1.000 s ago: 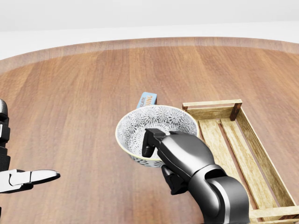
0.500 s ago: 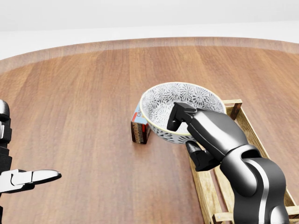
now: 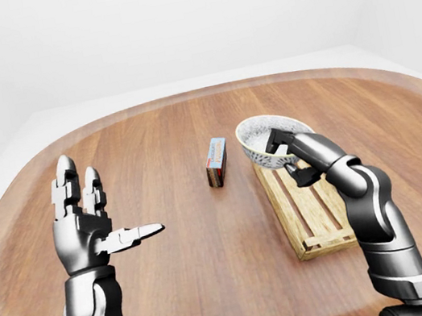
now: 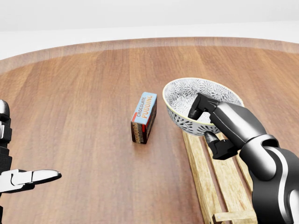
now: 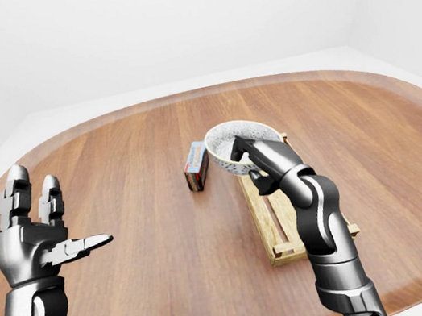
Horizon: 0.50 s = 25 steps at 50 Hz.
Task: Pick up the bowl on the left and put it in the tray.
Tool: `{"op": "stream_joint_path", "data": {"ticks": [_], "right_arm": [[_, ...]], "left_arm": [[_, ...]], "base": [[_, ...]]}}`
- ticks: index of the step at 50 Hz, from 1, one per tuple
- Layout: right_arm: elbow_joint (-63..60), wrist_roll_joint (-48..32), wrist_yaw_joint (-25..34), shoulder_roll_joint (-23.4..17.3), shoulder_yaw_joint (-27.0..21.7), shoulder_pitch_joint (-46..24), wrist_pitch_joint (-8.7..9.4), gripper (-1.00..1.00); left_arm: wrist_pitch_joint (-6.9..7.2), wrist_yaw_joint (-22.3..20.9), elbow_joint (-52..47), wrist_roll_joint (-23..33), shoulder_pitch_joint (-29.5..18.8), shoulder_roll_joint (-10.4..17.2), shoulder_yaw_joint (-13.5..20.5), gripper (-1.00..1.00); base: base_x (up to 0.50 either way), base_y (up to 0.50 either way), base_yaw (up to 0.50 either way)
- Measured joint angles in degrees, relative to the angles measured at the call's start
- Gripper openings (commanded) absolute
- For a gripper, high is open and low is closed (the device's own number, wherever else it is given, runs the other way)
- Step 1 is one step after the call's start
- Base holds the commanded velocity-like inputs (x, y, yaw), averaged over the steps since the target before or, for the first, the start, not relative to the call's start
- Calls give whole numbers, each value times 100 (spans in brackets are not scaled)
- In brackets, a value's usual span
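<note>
A white bowl [image 4: 196, 100] with a dark flower pattern hangs tilted in the air above the upper end of the wooden slatted tray [image 4: 224, 186]. My right hand [image 4: 208, 123] is shut on its near rim, one finger inside and the thumb below the wall. The bowl hides the tray's upper end in the head view. In the left-eye view the bowl [image 3: 261, 139] sits over the tray [image 3: 307, 215] at its top end. My left hand [image 3: 96, 227] is raised at the left, fingers spread and open, holding nothing.
A chocolate pudding box [image 4: 144, 116] lies on the round wooden table [image 4: 84, 93], just left of the bowl and tray. The table's rim curves along the top of the head view, with white floor beyond it.
My right hand has carried the bowl to the right, from the table's middle to above the tray's upper end. The pudding box is now uncovered. The left hand has stayed still.
</note>
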Motion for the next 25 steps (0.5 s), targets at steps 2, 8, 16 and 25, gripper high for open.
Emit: {"op": "stream_joint_path", "data": {"ticks": [2,8,16,25], "right_arm": [[65,67,-62,-40,-35,-17,0,-100],[256,268,-258,-156,-142,-55,0,-100],[514,515,-540,-291,-252,-64,0,-100],[914,721,-897,-411,-325,-67,0,-100]], "left_arm": [[0,-1,1,2,2,-1,-2,100],[0,-2,5,10,6,-4,-6,100],[0,-1,-20,20,25,-14,-12,100],[0,-2,-27,17,27,-14,-3,100]], "base": [[0,0,0],[0,0,0],[0,0,0],[0,0,0]]}}
